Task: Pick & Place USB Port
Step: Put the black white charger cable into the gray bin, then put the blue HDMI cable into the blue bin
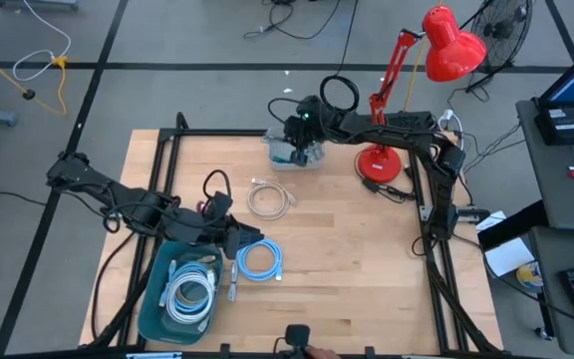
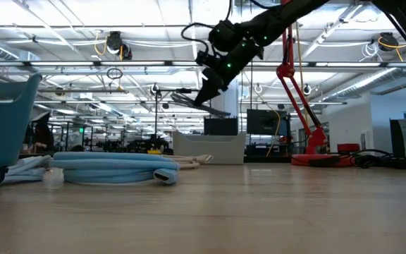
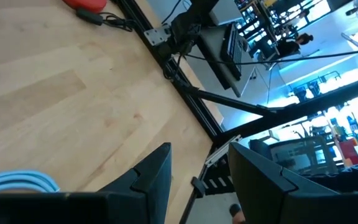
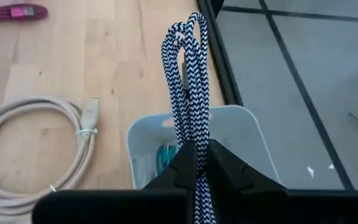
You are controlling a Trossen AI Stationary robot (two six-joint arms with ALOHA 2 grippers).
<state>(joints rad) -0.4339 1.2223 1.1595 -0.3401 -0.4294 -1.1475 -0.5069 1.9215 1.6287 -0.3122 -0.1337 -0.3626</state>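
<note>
A teal bin (image 1: 157,304) at the worktop's (image 1: 347,249) near left corner holds coiled white cables (image 1: 192,291); a blue cable coil (image 1: 259,259) lies just beside it, with the left hand (image 1: 242,239) hovering over it, its fingers apart and empty. Farther back, a beige coil (image 1: 270,197) rests mid-worktop. At the far edge, the right hand (image 4: 197,165) is clenched on a black-and-white braided USB cable (image 4: 188,81) above a pale grey bin (image 4: 244,140), which seems to hold something teal, hard to make out. A red lamp (image 1: 436,60) stands beyond.
</note>
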